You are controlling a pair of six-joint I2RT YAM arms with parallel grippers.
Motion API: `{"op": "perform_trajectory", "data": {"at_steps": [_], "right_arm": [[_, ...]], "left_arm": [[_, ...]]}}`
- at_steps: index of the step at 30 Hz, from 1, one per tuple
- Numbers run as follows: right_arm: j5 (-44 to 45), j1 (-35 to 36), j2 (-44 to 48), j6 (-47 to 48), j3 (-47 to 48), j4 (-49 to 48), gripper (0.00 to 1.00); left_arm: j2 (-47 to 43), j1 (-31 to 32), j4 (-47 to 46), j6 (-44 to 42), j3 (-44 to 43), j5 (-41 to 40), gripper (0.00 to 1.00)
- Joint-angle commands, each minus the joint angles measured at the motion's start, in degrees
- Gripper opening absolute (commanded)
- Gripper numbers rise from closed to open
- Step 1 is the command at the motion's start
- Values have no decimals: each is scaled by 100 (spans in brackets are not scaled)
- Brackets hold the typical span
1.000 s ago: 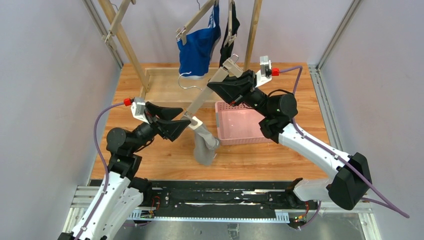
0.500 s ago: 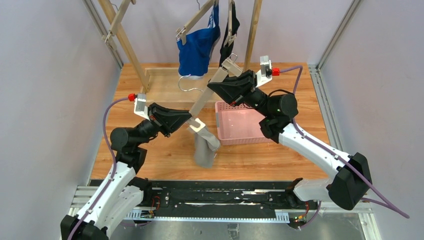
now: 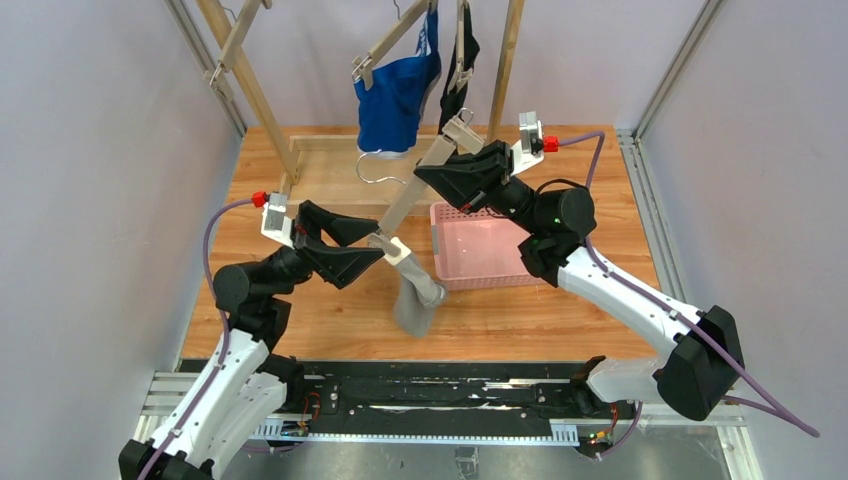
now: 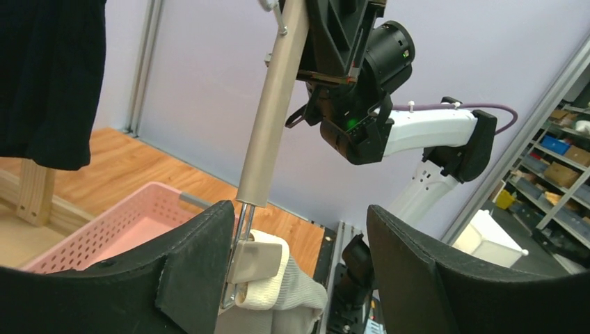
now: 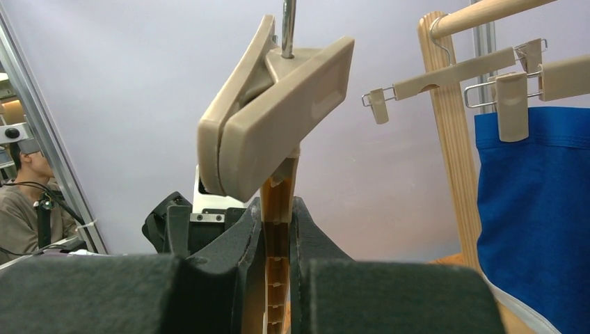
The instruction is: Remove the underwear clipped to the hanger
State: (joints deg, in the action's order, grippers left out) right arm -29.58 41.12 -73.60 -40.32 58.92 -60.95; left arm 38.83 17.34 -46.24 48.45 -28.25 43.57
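My right gripper (image 3: 432, 170) is shut on the upper part of a beige clip hanger (image 3: 410, 195) and holds it slanting down to the left; the bar shows between its fingers in the right wrist view (image 5: 278, 223). The light grey underwear (image 3: 415, 295) hangs from the hanger's lower clip (image 4: 254, 261). My left gripper (image 3: 372, 240) is open, and that clip lies between its jaws, close against the left finger (image 4: 188, 278). The blue underwear (image 3: 395, 100) and the black underwear (image 3: 460, 60) hang clipped on the rack behind.
A pink perforated basket (image 3: 480, 275) stands on the wooden table under my right arm. The wooden rack's posts (image 3: 250, 90) rise at the back. A wire hanger hook (image 3: 375, 165) hangs below the blue underwear. Metal frame rails run along both sides.
My left gripper narrowed and rose slightly at the lower clip, then opened again around it. The grey underwear shifted slightly. My right gripper has held still.
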Motion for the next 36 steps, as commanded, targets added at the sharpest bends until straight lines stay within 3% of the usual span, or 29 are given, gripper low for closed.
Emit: {"op": "perform_trajectory", "data": {"at_steps": [1,19,36], "right_arm": [[-78,27,109,35,160,-233,1],[-258,26,336,-102,137,-298,1],[-113,26,79,-117,409,-525,1]], "left_arm": [[-190,15,278,-326,-41,-98,75],[-260,10,668,-720,-73,-613,77],[-102,15,686,-583,-162,-290,77]]}}
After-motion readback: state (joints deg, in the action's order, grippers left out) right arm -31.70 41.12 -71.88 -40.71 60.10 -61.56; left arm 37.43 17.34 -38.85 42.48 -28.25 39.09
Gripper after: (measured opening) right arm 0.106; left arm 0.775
